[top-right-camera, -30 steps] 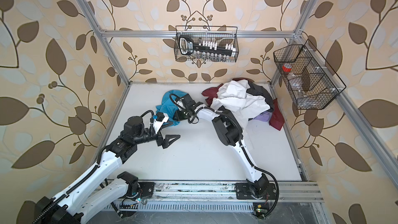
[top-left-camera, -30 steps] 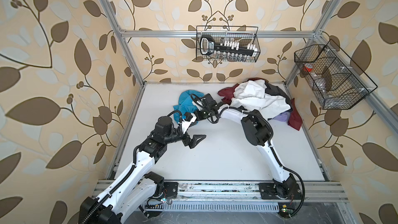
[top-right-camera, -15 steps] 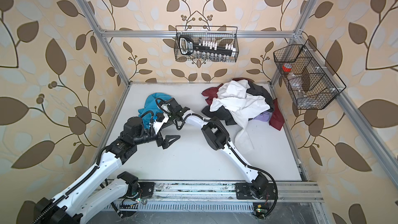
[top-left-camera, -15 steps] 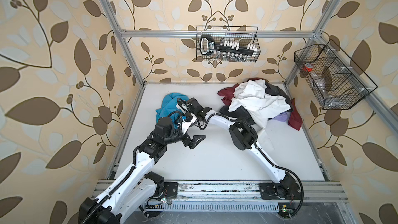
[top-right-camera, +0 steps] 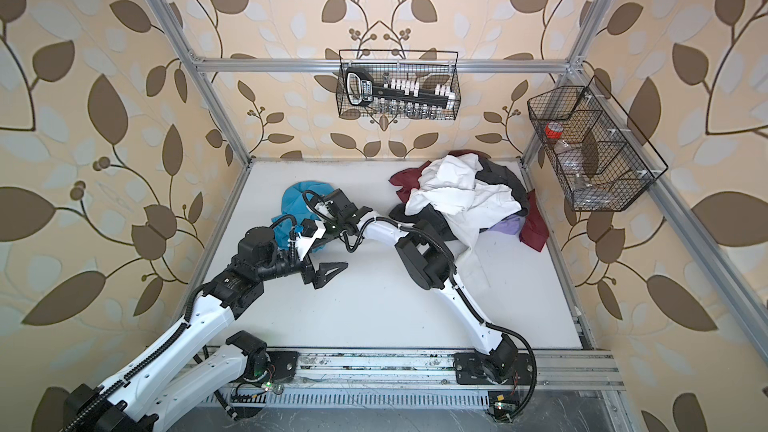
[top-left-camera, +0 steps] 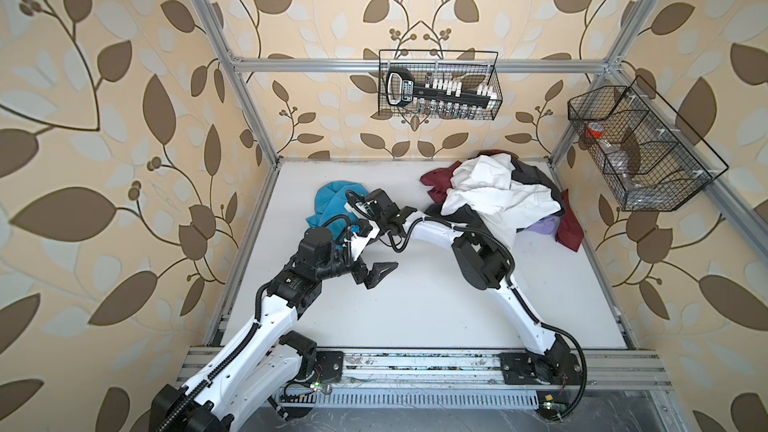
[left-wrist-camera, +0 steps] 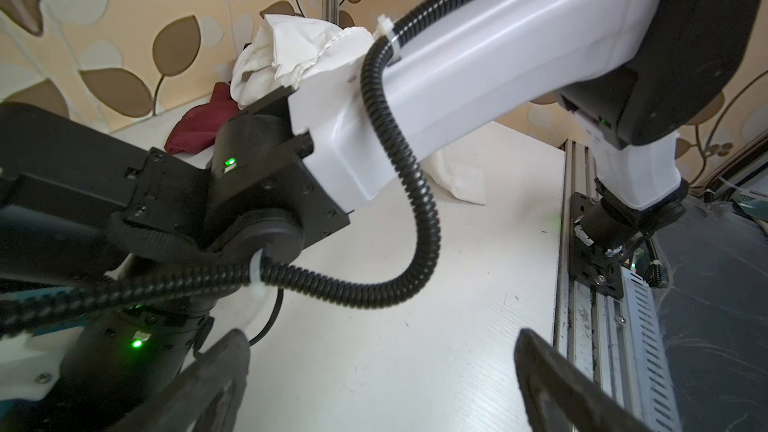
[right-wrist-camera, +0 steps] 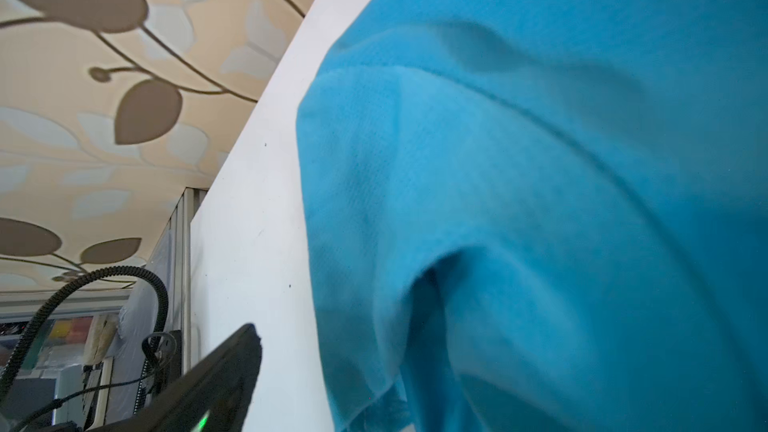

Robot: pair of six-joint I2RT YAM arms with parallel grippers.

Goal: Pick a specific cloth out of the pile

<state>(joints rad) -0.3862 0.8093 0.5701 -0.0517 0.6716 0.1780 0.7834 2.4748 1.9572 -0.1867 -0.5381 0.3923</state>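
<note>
Turquoise cloth (top-left-camera: 328, 201) now at far-left area of table (top-left-camera: 415, 309), dragged well apart from garment pile (top-left-camera: 494, 197); right gripper (top-left-camera: 355, 209) over it, fingers just released, one finger (right-wrist-camera: 224, 371) standing wide of fabric; separation looks done. Left gripper (top-left-camera: 376, 274) spread, empty, close under right wrist; cloth near left edge; open room centre-front for withdrawal.

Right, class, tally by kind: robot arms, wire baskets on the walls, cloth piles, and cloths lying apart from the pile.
Robot arms: 2
Wire baskets: 2
Cloth pile: 1
Turquoise cloth, apart: 1
Total: 6
</note>
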